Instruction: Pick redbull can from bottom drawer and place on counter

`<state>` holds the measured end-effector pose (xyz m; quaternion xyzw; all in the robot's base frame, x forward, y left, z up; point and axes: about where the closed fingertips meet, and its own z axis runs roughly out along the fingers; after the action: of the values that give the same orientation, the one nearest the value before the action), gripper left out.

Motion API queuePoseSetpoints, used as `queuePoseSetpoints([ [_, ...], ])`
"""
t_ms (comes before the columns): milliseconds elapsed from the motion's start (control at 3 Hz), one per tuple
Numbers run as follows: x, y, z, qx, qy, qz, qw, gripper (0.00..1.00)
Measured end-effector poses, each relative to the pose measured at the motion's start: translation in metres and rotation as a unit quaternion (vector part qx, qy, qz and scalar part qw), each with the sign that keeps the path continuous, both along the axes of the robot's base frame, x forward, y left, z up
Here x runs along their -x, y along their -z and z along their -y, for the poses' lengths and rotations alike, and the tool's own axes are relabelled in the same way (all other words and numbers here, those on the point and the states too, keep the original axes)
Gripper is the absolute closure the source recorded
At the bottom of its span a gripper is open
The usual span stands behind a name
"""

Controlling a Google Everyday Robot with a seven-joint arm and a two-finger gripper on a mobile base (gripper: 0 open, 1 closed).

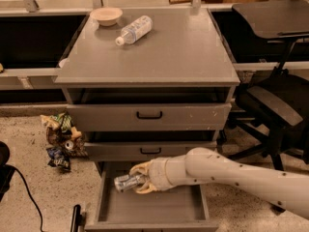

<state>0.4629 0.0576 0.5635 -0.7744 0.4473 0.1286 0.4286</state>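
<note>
The redbull can (124,182) is a slim silvery can lying on its side in my gripper (141,178), whose cream fingers are shut around its right end. The gripper holds the can just above the floor of the open bottom drawer (149,209), near the drawer's back left part. My white arm (231,173) reaches in from the right. The grey counter (159,50) tops the cabinet above, well above the gripper.
A clear plastic bottle (129,30) and a tan bowl (106,16) lie at the counter's back left. Two upper drawers with black handles (148,115) are slightly open. Crumpled snack bags (60,139) lie on the floor to the left. A black chair (275,100) stands on the right.
</note>
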Motion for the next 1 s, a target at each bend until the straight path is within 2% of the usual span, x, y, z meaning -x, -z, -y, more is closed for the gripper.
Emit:
queuePoseSetpoints([
  [333,0.0,-0.094,0.041,-0.013,0.014,0.026,0.9995,1.0],
  [667,0.007,-0.178,0.098,-0.005,0.044,0.062,0.9971,1.0],
  [1000,0.007,-0.178,0.097,-0.005,0.043,0.063,0.9971,1.0],
])
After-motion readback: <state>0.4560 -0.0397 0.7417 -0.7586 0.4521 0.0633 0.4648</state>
